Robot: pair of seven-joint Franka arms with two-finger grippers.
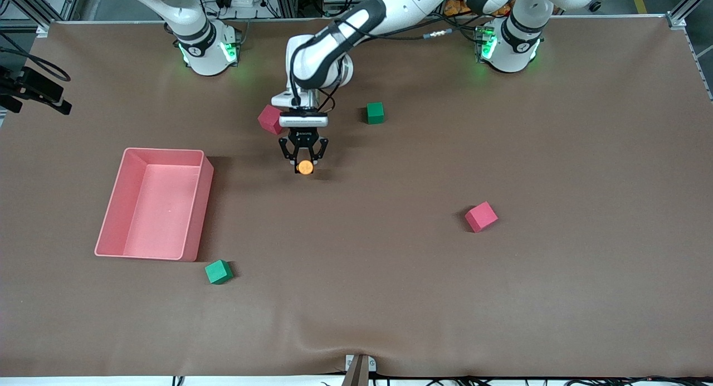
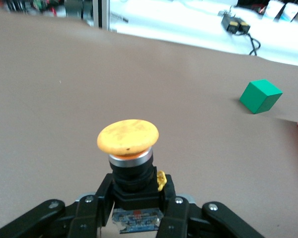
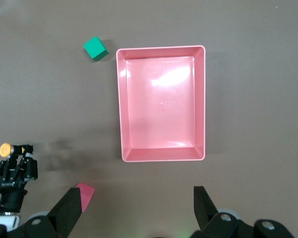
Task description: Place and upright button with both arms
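The button [image 1: 304, 167], with its orange cap and black body, is held by its body between the fingers of my left gripper [image 1: 304, 162]. The left arm reaches across from its base and holds the button low over the table, between the pink bin and the table's middle. In the left wrist view the cap [image 2: 128, 136] points away from the gripper [image 2: 136, 208]. My right gripper [image 3: 136, 193] is open and empty, high over the table beside the pink bin. It is at the left edge of the front view. The right wrist view shows the button [image 3: 6, 148] far off.
A pink bin [image 1: 161, 150] stands toward the right arm's end, also in the right wrist view [image 3: 161, 48]. A green cube [image 1: 218, 272] lies nearer the front camera than the bin. A pink cube [image 1: 270, 119] and a green cube [image 1: 375, 112] lie by the left gripper. Another pink cube [image 1: 480, 216] lies toward the left arm's end.
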